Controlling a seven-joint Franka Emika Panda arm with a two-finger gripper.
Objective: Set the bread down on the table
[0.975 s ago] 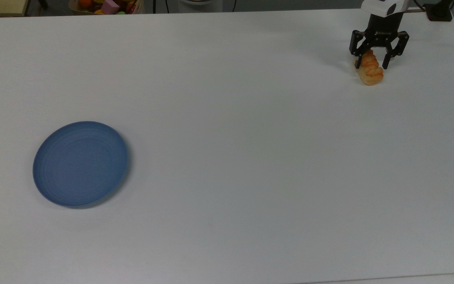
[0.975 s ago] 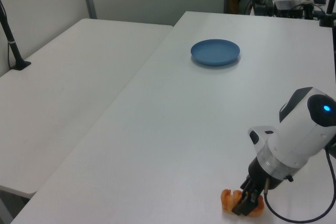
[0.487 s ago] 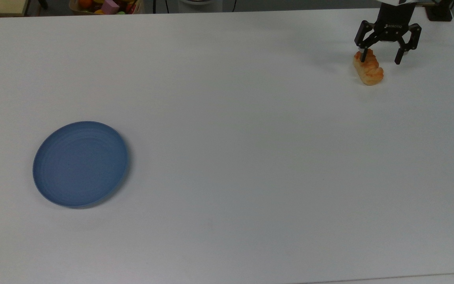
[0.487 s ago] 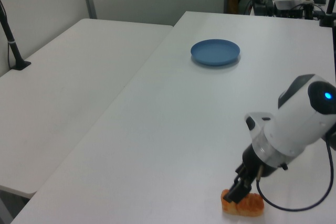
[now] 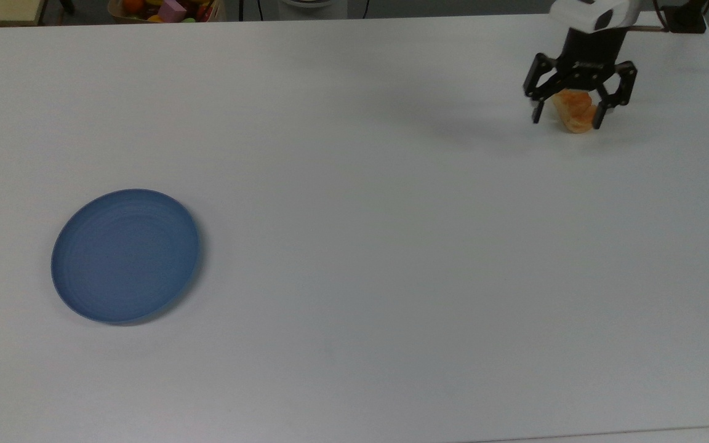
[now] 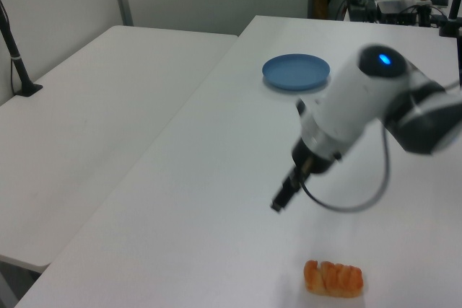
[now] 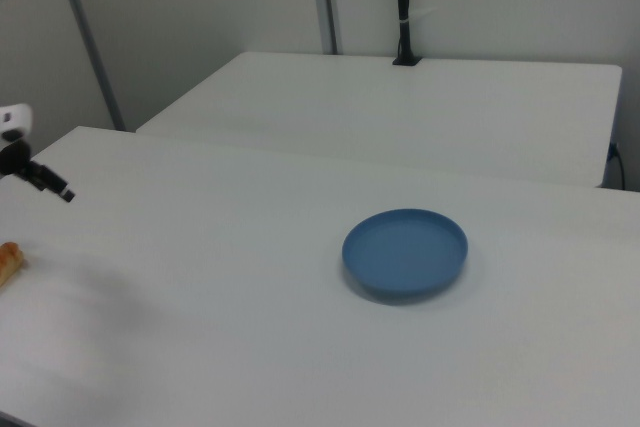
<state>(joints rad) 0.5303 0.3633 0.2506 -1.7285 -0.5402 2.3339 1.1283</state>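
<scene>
The bread (image 5: 573, 111), a small golden-orange roll, lies on the white table (image 5: 354, 184) near the top view's far right corner. It also rests alone on the tabletop in the left view (image 6: 333, 279) and at the right view's left edge (image 7: 8, 262). My gripper (image 5: 567, 118) is open, its black fingers spread wide. In the left view the gripper (image 6: 281, 200) hangs well above the bread and clear of it, holding nothing. The right view has the gripper (image 7: 55, 187) above the bread too.
A round blue plate (image 5: 125, 255) sits on the top view's left side, far from the bread. A box of colourful toys (image 5: 167, 9) stands past the far edge. A second white table (image 6: 94, 120) adjoins in the left view. The table's right edge runs close to the bread.
The gripper has lifted away from the bread and swung toward the top view's left, still open. The bread stays where it lay on the table.
</scene>
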